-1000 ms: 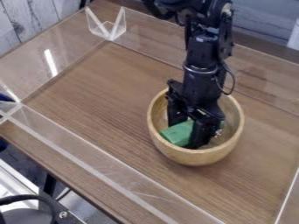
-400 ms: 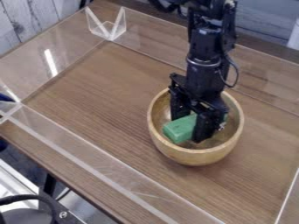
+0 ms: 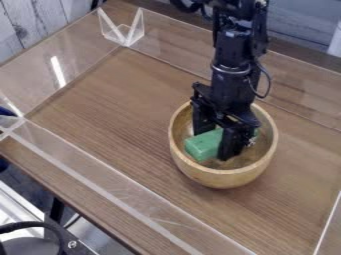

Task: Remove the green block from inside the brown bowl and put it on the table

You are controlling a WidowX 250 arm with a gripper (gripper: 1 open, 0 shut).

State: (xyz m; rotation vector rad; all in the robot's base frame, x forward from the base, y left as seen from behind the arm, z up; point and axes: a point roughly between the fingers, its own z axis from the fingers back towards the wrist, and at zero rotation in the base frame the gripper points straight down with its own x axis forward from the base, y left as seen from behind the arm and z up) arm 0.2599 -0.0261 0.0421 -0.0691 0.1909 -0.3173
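Down inside the round, thick-rimmed brown bowl of pale smooth-grained wood, the black gripper points nearly straight down, its jaws partly apart and straddling the matte green block. Whether they actually pinch it is unclear. Beneath lies a brown wood-grain surface edged by clear acrylic walls.

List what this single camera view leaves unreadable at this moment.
- Small bright green block: mostly covered by the black gripper; whether the fingers pinch it is unclear.
- Round tan wooden bowl: its floor is hidden behind the gripper.
- Arm: cut off by the top edge.
- Brown wood-grain table: cropped on the right side.
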